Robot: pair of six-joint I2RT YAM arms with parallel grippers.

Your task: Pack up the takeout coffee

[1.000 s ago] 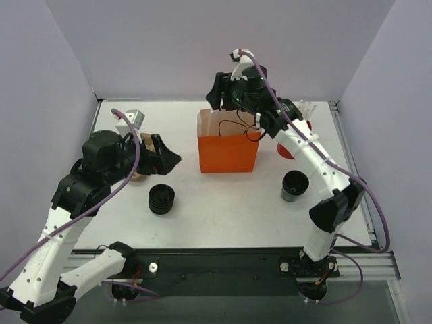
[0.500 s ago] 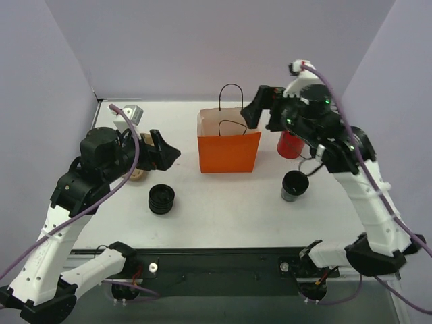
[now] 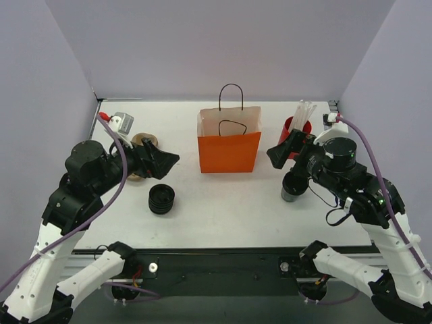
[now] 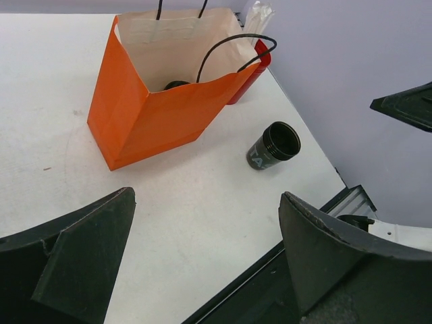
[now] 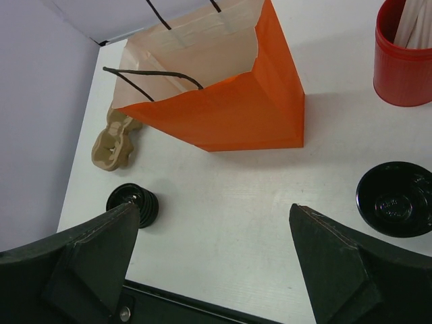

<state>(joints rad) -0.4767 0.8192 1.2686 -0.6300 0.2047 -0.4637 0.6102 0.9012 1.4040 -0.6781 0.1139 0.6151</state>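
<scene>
The right claw has already put something dark into the bag; the coffee cup (image 4: 270,147) stands upright on the surface (image 3: 223,209) toward its right edge, right of the orange paper bag (image 3: 229,152) and just on the near side of the red cup of straws (image 5: 403,74), apart from both. The bag stands open-mouthed in the middle of the surface toward the far edge, its two thin black handles arching over the opening, and something dark lies at its bottom, though what it is I cannot tell. The right claw (image 5: 212,208) hangs released, its fingers spread wide with nothing between them and touching nothing. It points at the bare surface in front of the bag, and the coffee cup sits off to one side of it, outside the fingers. The left claw (image 4: 206,196) hovers by the left edge, equally wide and empty, looking across at the bag and the cup. By my reading the step in hand is the draw back from the bag after letting go, and it falls to the right arm. The next move calls for bringing that empty claw to rest, clear of the bag's rim and handles.
</scene>
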